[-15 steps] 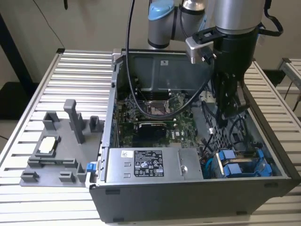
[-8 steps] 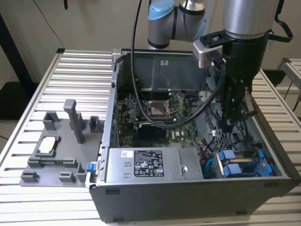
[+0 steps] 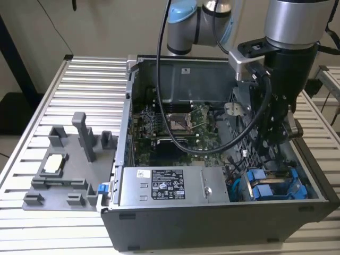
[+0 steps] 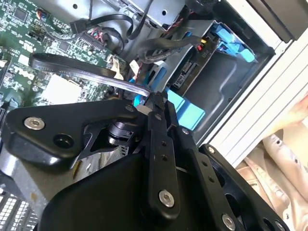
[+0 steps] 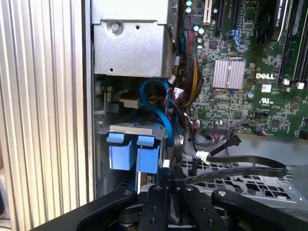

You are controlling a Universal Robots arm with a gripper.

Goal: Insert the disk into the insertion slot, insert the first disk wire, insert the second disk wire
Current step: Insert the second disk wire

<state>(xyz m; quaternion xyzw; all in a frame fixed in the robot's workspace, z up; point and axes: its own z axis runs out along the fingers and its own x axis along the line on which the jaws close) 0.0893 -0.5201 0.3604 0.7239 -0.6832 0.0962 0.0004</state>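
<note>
Blue carrier frames mark the disk (image 3: 271,187), seated in the insertion slot (image 3: 300,183) of the open computer case (image 3: 212,223) on the tabletop in the exterior view. In the second wrist view, the hand (image 4: 156,103) looks pinched narrow on a flat black cable (image 4: 82,67), likely limp; grip its plug. In the first wrist view, wires (image 5: 185,72) crowd beside the disk

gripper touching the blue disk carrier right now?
Cannot tell. In the second wrist view the gripper overlaps the blue carrier, with no visible contact or gap; in the exterior view the arm hangs above the disk.
</note>
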